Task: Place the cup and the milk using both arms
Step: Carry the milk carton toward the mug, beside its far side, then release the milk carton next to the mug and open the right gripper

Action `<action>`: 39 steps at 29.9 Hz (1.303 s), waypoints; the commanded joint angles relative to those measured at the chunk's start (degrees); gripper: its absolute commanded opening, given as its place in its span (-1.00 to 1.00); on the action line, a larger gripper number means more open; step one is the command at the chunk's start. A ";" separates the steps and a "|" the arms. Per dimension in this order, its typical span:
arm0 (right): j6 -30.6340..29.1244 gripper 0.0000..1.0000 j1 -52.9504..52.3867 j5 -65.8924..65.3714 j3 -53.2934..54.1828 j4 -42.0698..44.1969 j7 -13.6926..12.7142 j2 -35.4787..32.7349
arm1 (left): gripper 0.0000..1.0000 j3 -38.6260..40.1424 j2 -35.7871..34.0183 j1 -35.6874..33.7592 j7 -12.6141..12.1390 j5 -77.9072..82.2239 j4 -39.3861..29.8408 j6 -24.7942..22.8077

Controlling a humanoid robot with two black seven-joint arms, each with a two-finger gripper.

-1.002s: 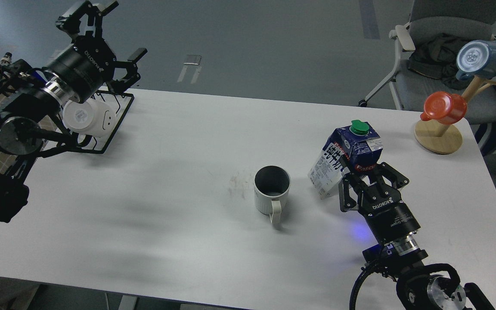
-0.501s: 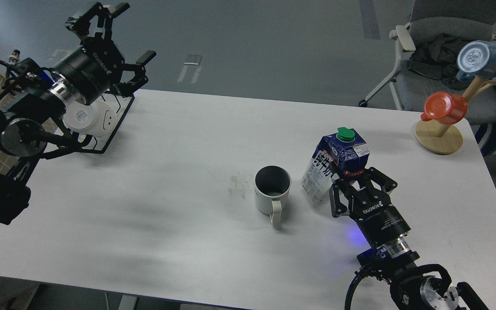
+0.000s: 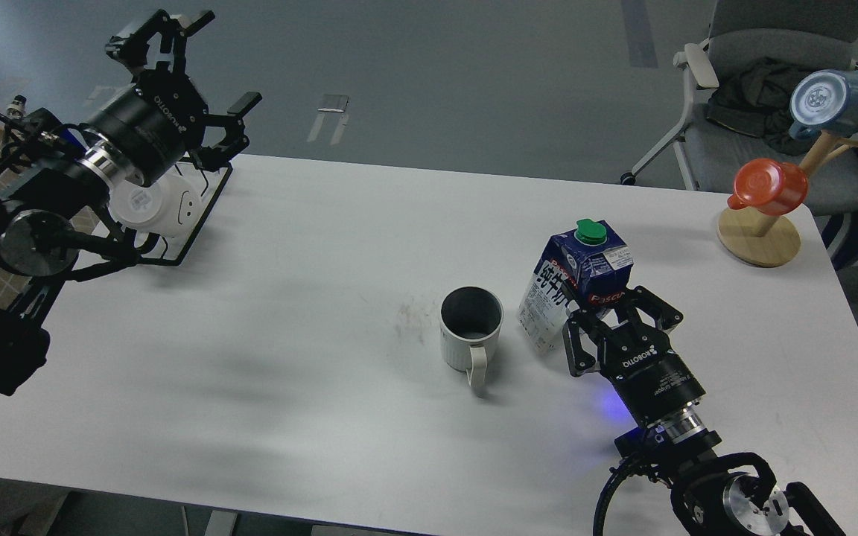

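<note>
White rectangular desk (image 3: 310, 387) holds everything, mostly bare toward the near-left corner. Right black arm comes in from the near-right corner; right gripper (image 3: 608, 316) is clamped on the lower body of the navy blue and white gable-top milk carton with green screw cap (image 3: 574, 286), fingers on either side, so the carton is tilted, not standing flat; whether its base touches the desk I cannot tell. It sits right of centre, just beside the cup, probably being set down next to it. Left black arm rises over the far-left corner; left gripper (image 3: 194, 82) has fingers spread wide, holding nothing, likely clear of the work area since its item seems placed. Black wire rack (image 3: 198, 208) at the far-left corner holds a glossy white mug (image 3: 150, 205) on its side. Wooden mug tree (image 3: 760, 234) at the far-right corner carries an orange mug (image 3: 768, 186) and a blue mug (image 3: 835, 100). Off-white ribbed ceramic cup with dark grey inside (image 3: 470, 327) stands upright near centre, handle toward the near edge, free of both grippers, apparently placed.
</note>
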State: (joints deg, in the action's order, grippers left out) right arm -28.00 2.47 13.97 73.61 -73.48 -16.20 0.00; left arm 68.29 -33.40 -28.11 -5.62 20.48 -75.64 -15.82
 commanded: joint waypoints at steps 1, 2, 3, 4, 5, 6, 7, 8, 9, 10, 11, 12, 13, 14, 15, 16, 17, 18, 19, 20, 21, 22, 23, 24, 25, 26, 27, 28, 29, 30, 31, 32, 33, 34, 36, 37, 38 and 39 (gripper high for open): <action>0.00 0.75 0.08 0.00 0.05 -0.08 0.12 0.00 | 0.96 0.09 -0.61 -0.02 0.00 0.00 -0.04 0.00; 0.00 0.86 0.08 0.00 0.05 -0.08 0.03 0.00 | 0.96 0.17 -0.96 -0.02 0.00 -0.09 -0.04 0.00; 0.00 0.87 -0.01 0.00 0.05 -0.08 0.12 0.00 | 0.96 0.17 -1.05 -0.02 0.00 -0.09 0.05 0.00; 0.00 0.87 0.08 0.00 0.05 -0.08 0.03 0.00 | 0.96 0.17 -1.22 -0.02 0.00 -0.09 -0.04 0.00; 0.00 0.87 0.08 0.00 0.05 -0.08 0.12 0.00 | 0.96 0.17 -1.31 -0.02 0.00 -0.09 -0.04 -0.09; 0.00 0.88 0.16 0.00 0.05 -0.08 0.03 0.00 | 0.96 0.17 -1.31 -0.02 0.00 -0.09 -0.04 -0.09; 0.00 0.89 0.34 0.00 0.05 -0.08 0.03 0.00 | 0.96 0.26 -1.23 -0.02 0.00 -0.09 -0.04 -0.09; 0.00 0.89 0.34 0.00 0.05 -0.08 0.03 0.00 | 0.96 0.26 -1.23 -0.02 0.00 -0.09 -0.04 -0.09; 0.00 0.91 0.52 0.00 0.05 -0.08 0.03 0.00 | 0.96 0.26 -1.23 -0.02 0.00 -0.09 0.05 0.00; 0.00 0.91 0.69 0.00 0.05 -0.08 0.03 0.00 | 0.96 0.26 -1.14 -0.02 0.00 -0.09 -0.04 -0.09; 0.00 0.92 0.78 0.00 0.05 -0.08 0.03 0.00 | 0.96 0.18 -1.14 -0.02 0.00 -0.09 -0.04 0.00; 0.00 0.92 0.95 0.00 0.13 -0.17 0.03 0.00 | 0.96 0.17 -1.05 -0.02 0.00 -0.09 -0.04 0.00; 0.00 0.93 1.22 0.00 0.13 -0.17 0.03 0.00 | 0.96 0.17 -0.96 -0.10 0.00 -0.09 -0.04 -0.09; 0.00 0.93 1.39 0.00 0.22 -0.17 0.03 0.00 | 0.96 0.17 -0.96 -0.11 0.00 -0.09 -0.04 0.00; 0.00 0.93 1.57 0.00 0.22 -0.17 0.03 0.00 | 0.96 0.17 -0.87 -0.11 0.00 -0.09 -0.04 -0.09; 0.00 0.94 2.18 0.00 0.48 -0.17 -0.05 0.00 | 0.96 0.09 -0.79 -0.19 0.00 -0.09 -0.04 -0.09; 0.00 0.95 2.45 0.00 0.49 -0.26 -0.06 0.00 | 0.96 0.09 -0.79 -0.19 0.00 -0.09 -0.04 0.00; 0.00 0.96 3.06 0.00 0.66 -0.35 -0.06 0.00 | 0.96 0.09 -0.79 -0.19 0.00 -0.09 -0.04 -0.09; 0.00 0.96 3.59 0.00 0.92 -0.35 -0.06 0.00 | 0.96 0.09 -0.70 -0.19 0.00 -0.09 -0.04 0.00; 0.00 0.96 3.94 0.00 0.92 -0.26 0.03 0.00 | 0.96 0.09 -0.70 -0.19 0.00 -0.09 -0.04 0.00; 0.00 0.96 4.29 0.00 1.01 -0.26 0.03 0.00 | 0.96 0.09 -0.70 -0.19 0.00 -0.09 -0.04 0.00; 0.00 0.96 5.08 0.00 1.45 -0.26 0.21 0.00 | 0.96 0.09 -0.70 -0.19 0.00 -0.09 -0.04 0.00; 0.00 0.96 5.44 0.00 1.80 -0.26 0.21 0.00 | 0.96 0.09 -0.70 -0.19 0.00 -0.09 -0.04 0.00; 0.00 0.96 6.31 0.00 3.20 -0.26 0.21 0.00 | 0.96 0.09 -0.70 -0.19 0.00 -0.09 -0.04 0.00; 0.00 0.97 6.75 0.00 3.99 -0.26 0.21 0.00 | 0.96 0.17 -0.79 -0.19 0.00 -0.09 -0.04 0.00; 0.00 0.98 7.63 0.00 5.22 -0.26 0.21 0.00 | 0.96 0.09 -0.96 -0.28 0.00 -0.09 -0.04 -0.09; 0.00 1.00 8.16 0.00 6.28 -0.26 0.21 0.00 | 0.96 0.09 -1.05 -0.37 0.00 -0.09 -0.04 -0.09; 0.00 1.00 8.34 0.00 6.90 -0.26 0.21 0.00 | 0.96 0.09 -1.14 -0.37 0.08 -0.09 -0.04 -0.09; 0.00 1.00 8.34 0.00 7.42 -0.26 0.21 0.00 | 0.96 0.17 -1.14 -0.46 0.08 -0.09 -0.04 -0.17; 0.00 1.00 8.51 0.00 8.65 -0.26 0.21 0.00 | 0.96 0.17 -1.22 -0.46 0.08 -0.09 -0.04 -0.18; 0.00 1.00 8.69 0.00 9.27 -0.26 0.30 0.00 | 0.96 0.26 -1.23 -0.46 0.08 -0.09 -0.04 -0.18; 0.00 1.00 8.95 0.00 10.75 -0.26 0.30 0.00 | 0.96 0.26 -1.14 -0.46 0.08 -0.09 -0.04 -0.18; 0.00 1.00 8.95 0.00 12.33 -0.26 0.30 0.00 | 0.96 0.26 -1.05 -0.54 0.08 -0.09 -0.04 -0.09; 0.00 1.00 8.95 0.00 12.35 -0.26 0.30 0.00 | 0.96 0.26 -1.05 -0.54 0.08 -0.09 -0.04 -0.09; 0.00 1.00 8.34 0.00 14.89 -0.43 0.30 0.00 | 0.96 0.35 -0.96 -0.54 0.08 -0.09 -0.56 0.00; 0.00 0.99 8.08 0.00 15.51 -0.52 0.30 0.00 | 0.96 0.26 -0.96 -0.54 0.08 -0.09 -0.83 0.00; 0.00 0.99 7.29 0.00 16.38 -0.61 0.30 -0.44 | 0.96 0.26 -1.05 -0.54 0.08 -0.09 -1.18 0.00; 0.00 0.99 5.89 0.00 17.18 -0.61 0.30 -1.57 | 0.96 0.26 -1.05 -0.63 0.08 -0.09 -1.27 0.00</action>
State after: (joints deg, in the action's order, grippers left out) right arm -28.00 10.65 13.97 88.47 -73.81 -15.91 -0.07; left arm 68.57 -34.42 -28.64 -5.54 20.39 -76.30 -15.89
